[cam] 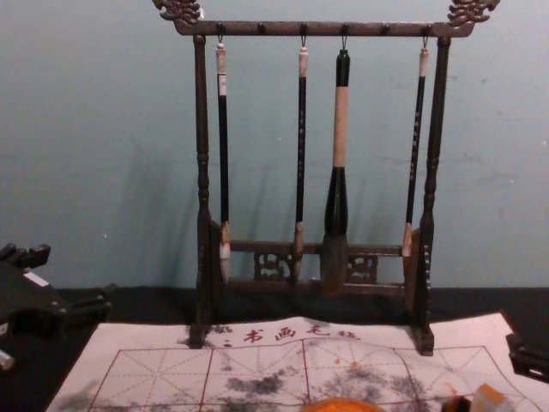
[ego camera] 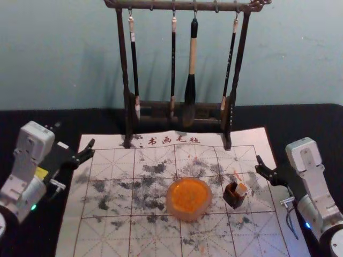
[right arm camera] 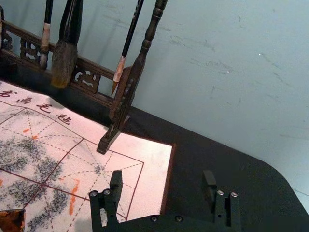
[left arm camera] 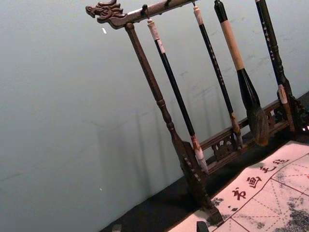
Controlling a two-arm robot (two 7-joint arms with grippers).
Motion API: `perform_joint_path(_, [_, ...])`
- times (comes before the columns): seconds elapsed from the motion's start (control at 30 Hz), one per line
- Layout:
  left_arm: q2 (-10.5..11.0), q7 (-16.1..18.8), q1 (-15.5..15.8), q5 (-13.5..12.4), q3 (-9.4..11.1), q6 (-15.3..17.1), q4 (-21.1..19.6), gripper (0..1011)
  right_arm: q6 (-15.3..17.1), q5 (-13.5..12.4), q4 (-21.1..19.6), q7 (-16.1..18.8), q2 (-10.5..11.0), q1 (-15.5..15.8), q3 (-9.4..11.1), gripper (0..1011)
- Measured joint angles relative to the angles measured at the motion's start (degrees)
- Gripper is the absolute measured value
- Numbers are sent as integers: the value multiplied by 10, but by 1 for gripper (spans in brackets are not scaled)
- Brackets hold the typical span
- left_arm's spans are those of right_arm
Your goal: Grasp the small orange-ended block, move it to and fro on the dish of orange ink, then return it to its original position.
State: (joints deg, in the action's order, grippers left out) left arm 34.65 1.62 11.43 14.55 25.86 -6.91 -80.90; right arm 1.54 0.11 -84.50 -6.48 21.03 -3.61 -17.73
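One block (ego camera: 241, 189) near open right gripper (ego camera: 258, 164)

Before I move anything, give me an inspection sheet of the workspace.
Surface: printed mat on a black table, ink-stained, with orange marks.
Job's things: orange-ended block tilted at the small dark container; dish of orange ink on the robot's left of them.
Clutter: rack at the mat's far side, four brushes hanging.
Grippers: left by the mat's left edge, fingers open; right by its right edge, fingers open. Both hold nothing.
Cables: thin cable looping beside the right wrist.
Surroundings: pale blue-green wall behind the rack.
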Motion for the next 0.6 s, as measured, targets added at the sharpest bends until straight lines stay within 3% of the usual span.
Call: perform_joint_path(0.6, [0, 0, 0, 0, 0, 0, 0, 1001, 0, -1, -3, 2, 2, 0, -1, 1002])
